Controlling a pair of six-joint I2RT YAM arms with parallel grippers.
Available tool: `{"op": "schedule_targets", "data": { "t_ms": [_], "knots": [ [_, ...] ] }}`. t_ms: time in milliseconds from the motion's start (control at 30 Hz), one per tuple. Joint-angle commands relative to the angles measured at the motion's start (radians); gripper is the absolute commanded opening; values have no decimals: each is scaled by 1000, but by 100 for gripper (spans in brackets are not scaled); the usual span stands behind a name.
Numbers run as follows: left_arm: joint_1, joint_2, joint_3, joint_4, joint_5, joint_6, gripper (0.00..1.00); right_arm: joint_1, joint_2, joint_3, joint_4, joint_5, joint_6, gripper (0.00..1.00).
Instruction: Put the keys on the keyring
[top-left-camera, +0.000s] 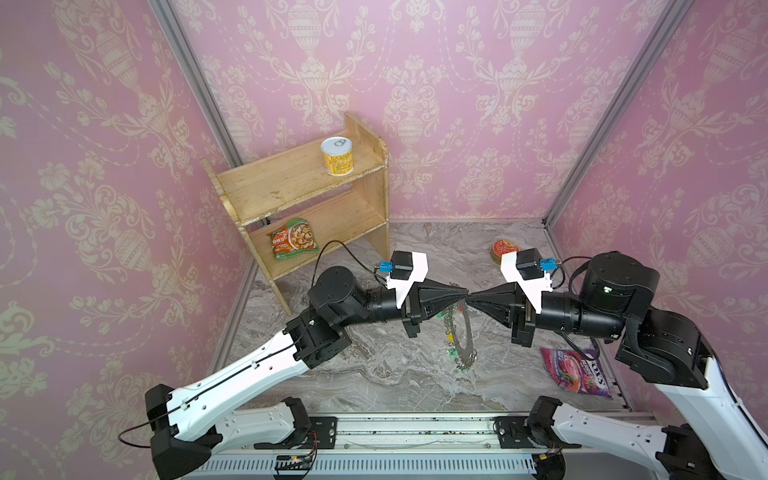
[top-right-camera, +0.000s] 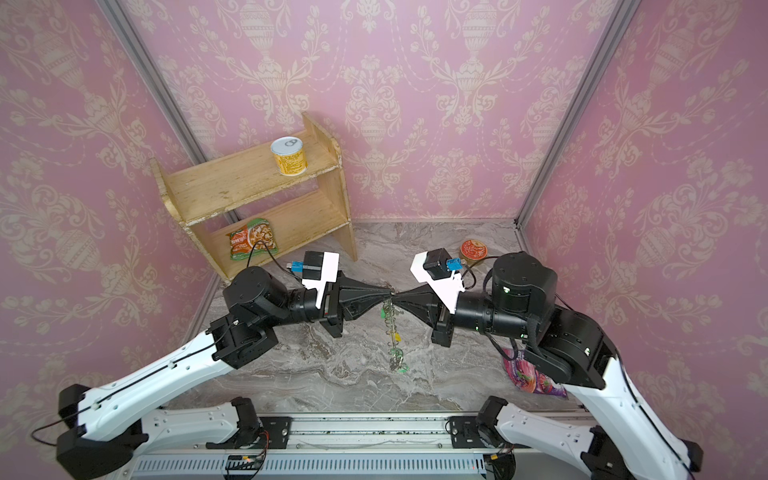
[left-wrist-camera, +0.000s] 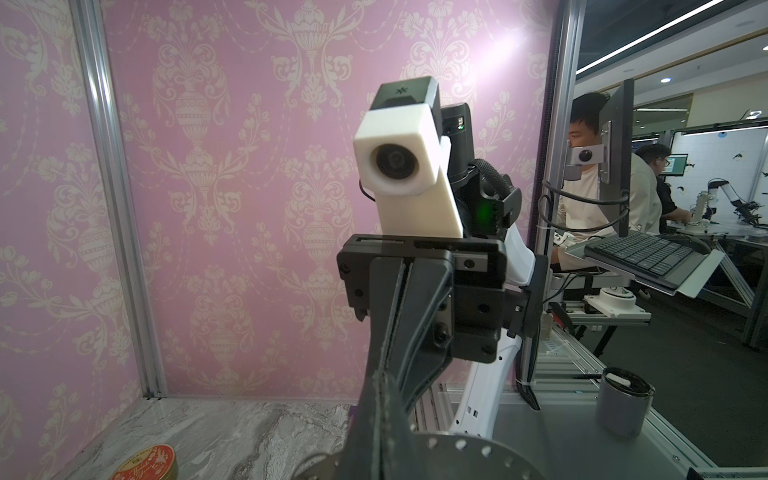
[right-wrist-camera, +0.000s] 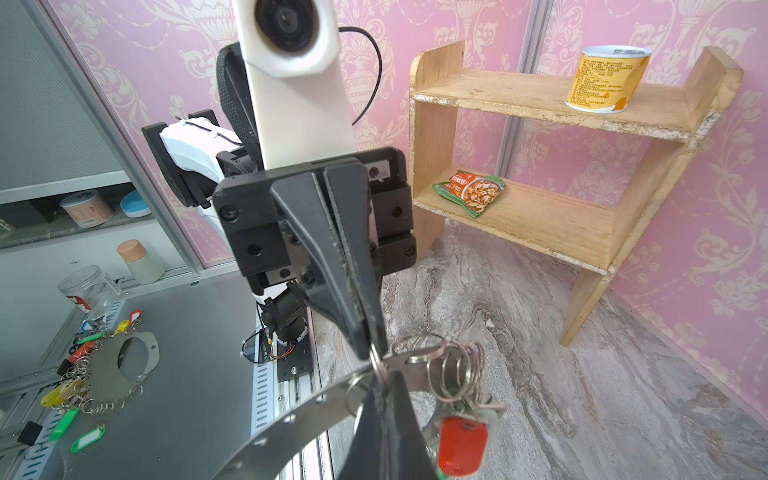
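Surface: grey marble tabletop (top-left-camera: 395, 386), pink patterned walls around.
Near right: purple snack pouch (top-left-camera: 575, 372) lying flat.
Centre: keyring (top-left-camera: 464, 332) hangs edge-on directly below both claw tips; tagged keys (top-left-camera: 451, 334) dangle from its rim.
Left claw: left gripper (top-left-camera: 464, 296) closed, pinching the keyring's top edge.
Right claw: right gripper (top-left-camera: 473, 296) closed on that same edge, tip to tip with the left.
Far: red-topped tin (top-left-camera: 504, 250) right, wooden shelf (top-left-camera: 291, 183) left.
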Motion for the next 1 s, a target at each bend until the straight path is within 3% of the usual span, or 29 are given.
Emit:
{"op": "schedule_targets", "data": {
  "t_ms": [0, 567, 967],
  "knots": [
    [6, -7, 36, 25, -1, -17, 0, -1, 4, 10, 16, -12, 0, 0],
    [6, -11, 37, 9, -6, -12, 0, -1, 33, 66, -15, -36, 11, 0],
    [6, -11, 36, 16, -2, -11, 0, -2, 35, 65, -1, -61, 19, 13]
  ]
}}
